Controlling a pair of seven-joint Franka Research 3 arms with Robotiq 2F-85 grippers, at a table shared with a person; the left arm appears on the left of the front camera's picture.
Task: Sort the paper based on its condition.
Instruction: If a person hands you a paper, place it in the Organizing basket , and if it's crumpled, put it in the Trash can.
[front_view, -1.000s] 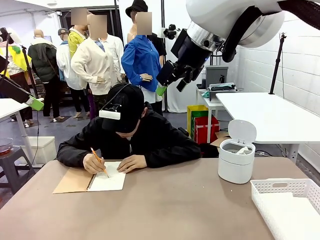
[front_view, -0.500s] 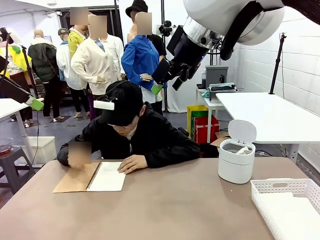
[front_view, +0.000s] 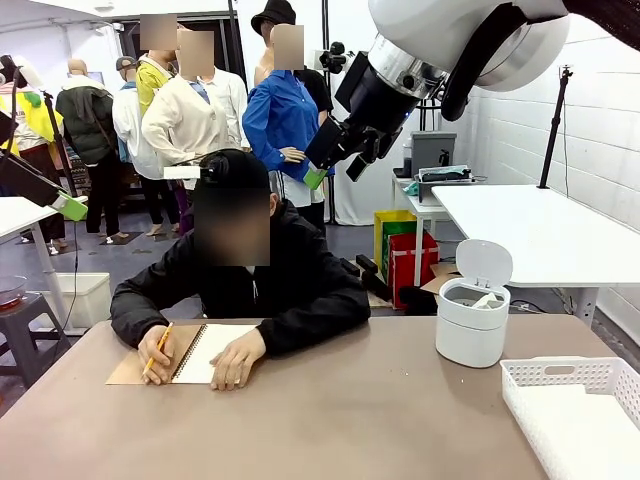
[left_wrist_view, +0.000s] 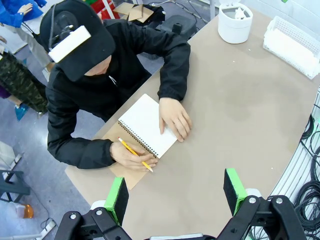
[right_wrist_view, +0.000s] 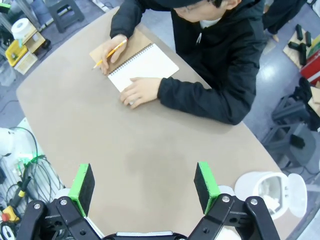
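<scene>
A white crumpled piece of paper (front_view: 486, 299) shows inside the open white bin (front_view: 472, 335), also seen as the paper (right_wrist_view: 270, 188) in the right wrist view. The person's hand (front_view: 236, 362) rests on the white page of a spiral notebook (front_view: 196, 352); the other hand holds a pencil (front_view: 156, 349). My right gripper (front_view: 338, 172) hangs open high above the table, to the right of the person's head, holding nothing. From the wrist, the right gripper (right_wrist_view: 143, 185) looks down on bare tabletop. My left gripper (left_wrist_view: 175, 192) is open and empty, high over the table's near-left part; one green pad (front_view: 70, 207) shows at the left edge.
A white slotted basket (front_view: 560, 375) stands at the table's near right corner; its inside looks white and flat. The bin's lid (front_view: 485, 262) stands flipped up. The brown tabletop (front_view: 350, 410) between notebook and bin is bare. Cables (left_wrist_view: 307, 170) hang beside the table's edge.
The person has sat more upright and the pencil hand has come back onto the notebook's cover. My right gripper shifted slightly left and up earlier, then held still.
</scene>
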